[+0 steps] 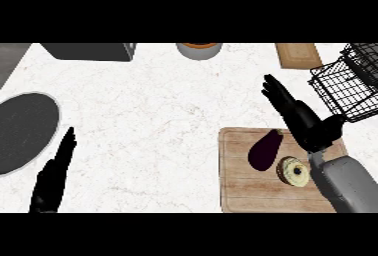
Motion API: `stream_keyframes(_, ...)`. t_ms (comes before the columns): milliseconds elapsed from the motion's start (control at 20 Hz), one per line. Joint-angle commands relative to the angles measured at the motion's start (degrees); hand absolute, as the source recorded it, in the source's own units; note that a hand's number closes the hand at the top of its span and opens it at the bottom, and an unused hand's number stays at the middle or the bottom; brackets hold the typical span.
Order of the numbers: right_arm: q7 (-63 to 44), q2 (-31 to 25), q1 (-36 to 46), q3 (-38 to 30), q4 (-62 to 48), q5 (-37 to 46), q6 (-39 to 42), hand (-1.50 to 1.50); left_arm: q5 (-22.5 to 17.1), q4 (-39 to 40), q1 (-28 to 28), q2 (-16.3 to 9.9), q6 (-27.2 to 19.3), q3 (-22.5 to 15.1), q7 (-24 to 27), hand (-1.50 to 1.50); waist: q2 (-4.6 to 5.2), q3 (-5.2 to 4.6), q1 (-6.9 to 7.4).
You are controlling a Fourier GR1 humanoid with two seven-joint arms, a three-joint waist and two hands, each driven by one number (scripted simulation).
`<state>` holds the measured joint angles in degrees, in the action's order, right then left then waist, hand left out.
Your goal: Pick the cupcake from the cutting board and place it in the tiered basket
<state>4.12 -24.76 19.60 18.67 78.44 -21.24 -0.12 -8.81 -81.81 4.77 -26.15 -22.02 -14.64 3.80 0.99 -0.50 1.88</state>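
Head view is showing the right hand (301, 116) hovering with straight fingers spread over the white marbled counter (162, 100), the black wire tiered basket (347, 82) just right of it. Below its wrist, the pale round cupcake (293, 171) is sitting on the grained wooden cutting board (244, 192), beside a glossy dark eggplant (265, 149). Far left, the left hand (53, 175) is resting open.

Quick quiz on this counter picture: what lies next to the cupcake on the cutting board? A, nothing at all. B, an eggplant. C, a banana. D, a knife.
B: a dark purple eggplant lies on the cutting board just left of the cupcake.
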Motion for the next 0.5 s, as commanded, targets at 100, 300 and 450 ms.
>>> stream_keyframes(100,8.1,-0.7,-5.3,-11.8,5.6,-7.7,-1.4,1.5,0.3,-2.3,-3.8,3.1,-2.1,0.8,1.3,0.0,-1.52,0.6,-4.9)
stream_keyframes(300,15.1,8.5,-2.7,-26.6,6.9,-21.0,-8.7,1.5,-1.2,-4.0,-4.3,4.0,-1.9,1.2,1.2,0.0,-4.84,3.94,-12.15)
stream_keyframes(450,8.0,4.2,-13.3,-28.4,2.7,-29.7,3.7,-1.5,-0.5,-7.4,-8.9,6.8,-2.9,-0.8,-0.1,0.0,-1.54,0.92,-7.16)
